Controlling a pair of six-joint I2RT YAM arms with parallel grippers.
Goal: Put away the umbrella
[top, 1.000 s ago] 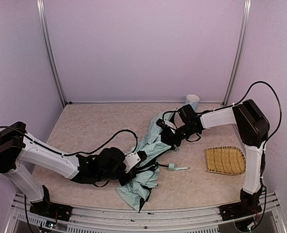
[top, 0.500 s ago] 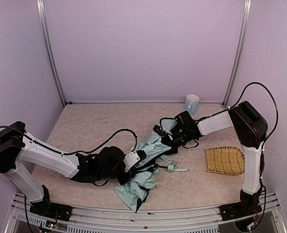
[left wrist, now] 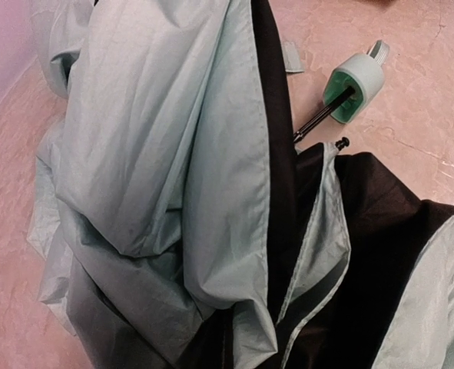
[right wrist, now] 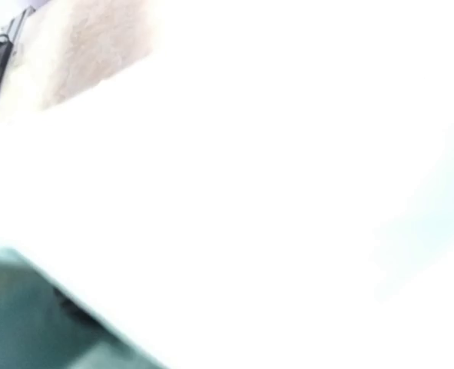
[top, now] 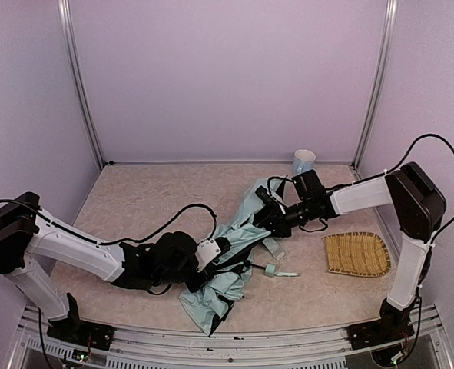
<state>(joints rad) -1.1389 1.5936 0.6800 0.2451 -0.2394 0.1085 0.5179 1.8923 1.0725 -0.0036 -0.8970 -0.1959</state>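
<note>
Left claw (top: 220, 249) is touching umbrella (top: 238, 231) mid-way, right claw (top: 267, 218) its far end; it's running near-left to far-right. Can't tell either grip.

R arm's elbow block (top: 419, 198) swung out toward the R side vs 0.5 s ago, so the forearm now reaches longer across. R gripper (top: 276, 217) went L and nearer, then back R and a bit farther, taking the umbrella (top: 238, 231) fabric along: far flap stands higher again, near tip slid L. Mint handle (top: 270, 270) crept slightly nearer. Mug (top: 304, 160) is partly hidden by the wrist again.
</note>
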